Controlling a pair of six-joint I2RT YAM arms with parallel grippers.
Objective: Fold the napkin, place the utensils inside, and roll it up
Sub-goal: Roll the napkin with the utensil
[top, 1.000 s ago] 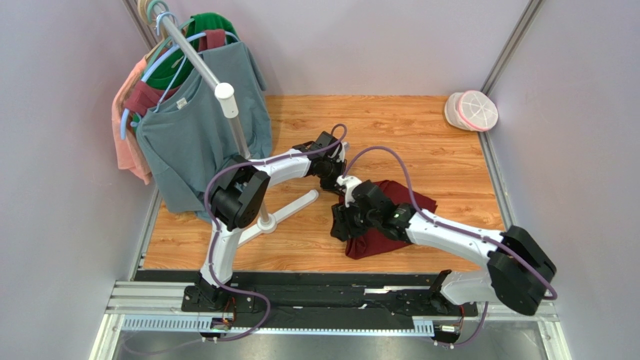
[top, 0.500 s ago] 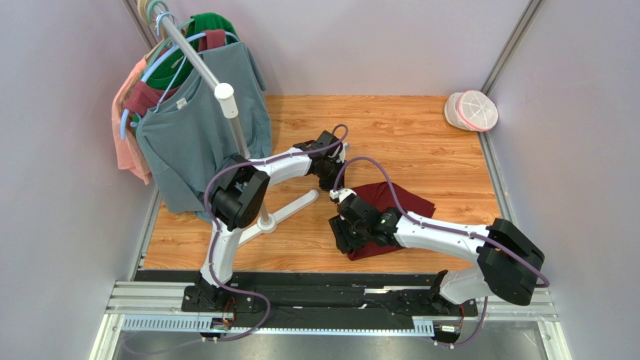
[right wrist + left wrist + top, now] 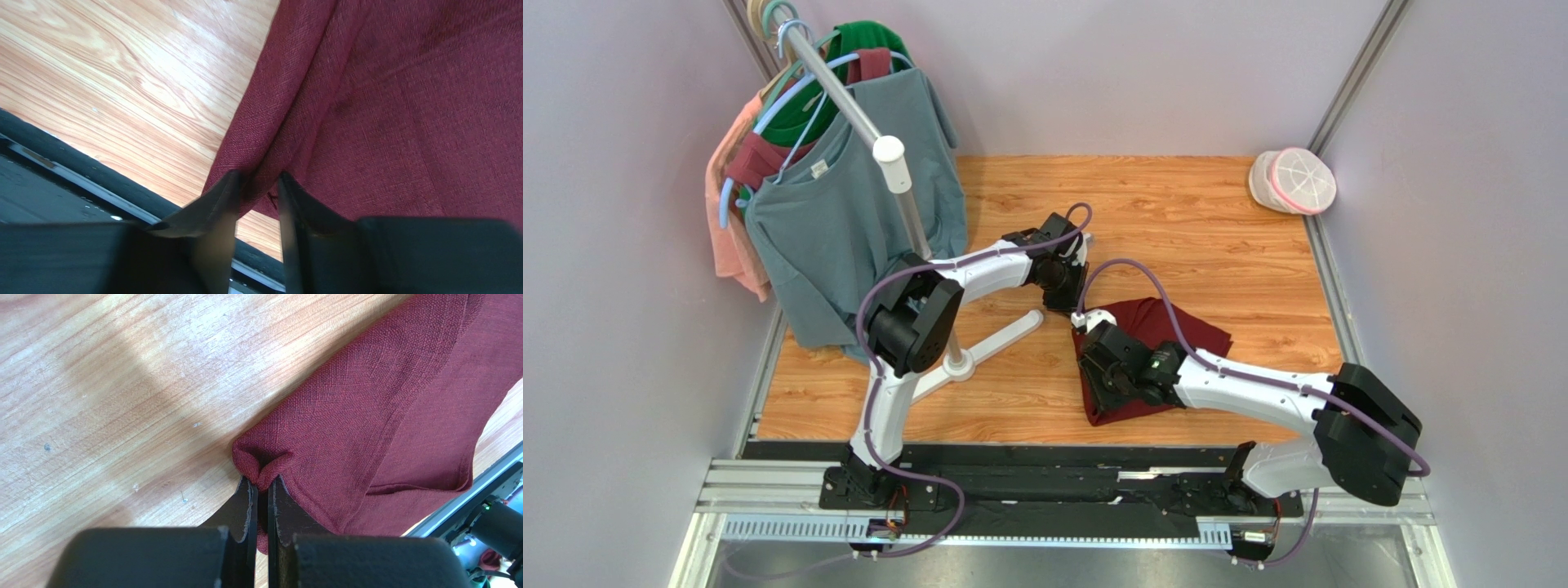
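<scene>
Left gripper (image 3: 259, 481) first: its two black fingers are pressed together on a puckered corner of the dark red woven cloth napkin (image 3: 380, 404), which lies on the pale wooden tabletop (image 3: 1185, 208) right of centre. Your right gripper (image 3: 256, 180) sits at the napkin's near left edge with a fold of cloth between its fingers; you cannot tell whether they pinch it or only straddle it. Close by your left arm stands the white metal clothes rack (image 3: 995, 343) with its T-shaped base on the wood. A grey-green T-shirt (image 3: 836, 233) hangs from it, with pink, maroon and green garments behind. A round white-and-pink container (image 3: 1296, 180) rests in the far right corner, well apart from the cloth. From above, your right forearm and a purple cable (image 3: 1161, 294) cross the napkin and hide its middle, and the left wrist covers the pinched corner. Both wrist views cut the cloth off at their edges, so its full outline and its layers are hard to make out.
</scene>
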